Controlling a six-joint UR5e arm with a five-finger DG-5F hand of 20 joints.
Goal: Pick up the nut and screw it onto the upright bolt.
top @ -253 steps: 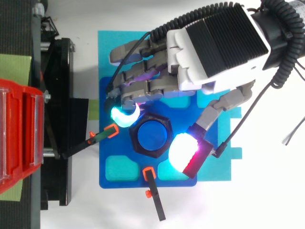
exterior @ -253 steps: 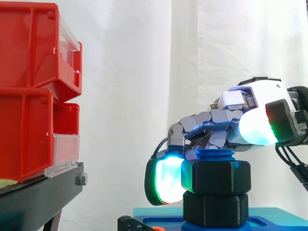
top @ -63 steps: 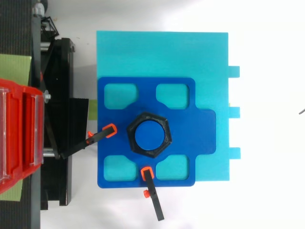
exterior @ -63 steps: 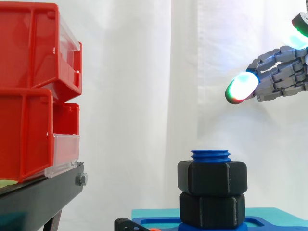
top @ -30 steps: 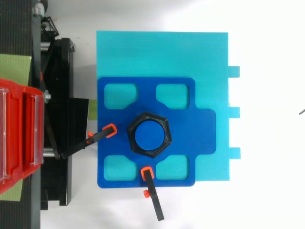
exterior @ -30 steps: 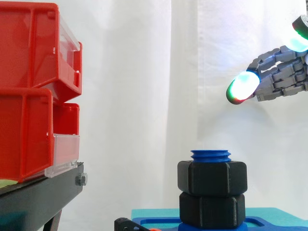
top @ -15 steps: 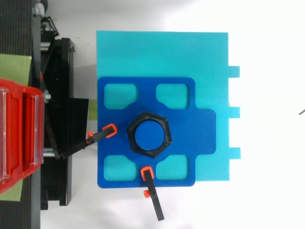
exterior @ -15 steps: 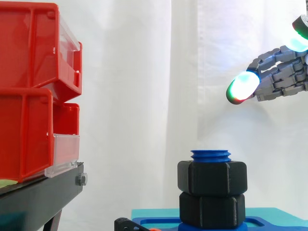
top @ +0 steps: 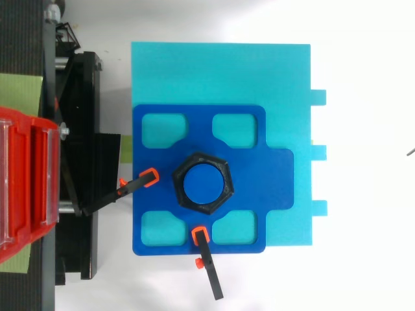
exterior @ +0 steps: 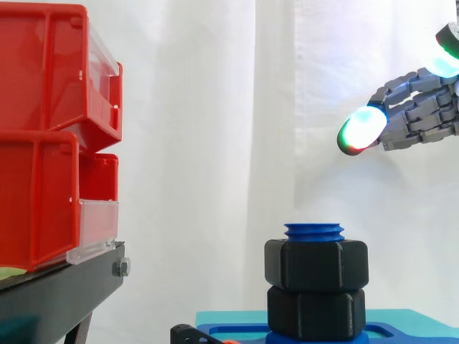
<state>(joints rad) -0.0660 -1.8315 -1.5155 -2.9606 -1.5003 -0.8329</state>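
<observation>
My hand hangs at two o'clock from the nut, fingers loosely spread, empty — it looks stiff, light plastic, seated on the bolt; I'd pinch opposite flats.

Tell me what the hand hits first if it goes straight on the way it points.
Probably nothing near: the hand points left and slightly down, passing clear above the bolt and upper nut. Farther on that line reaches the lower red bin, though its depth relative to the hand is unclear.
</observation>
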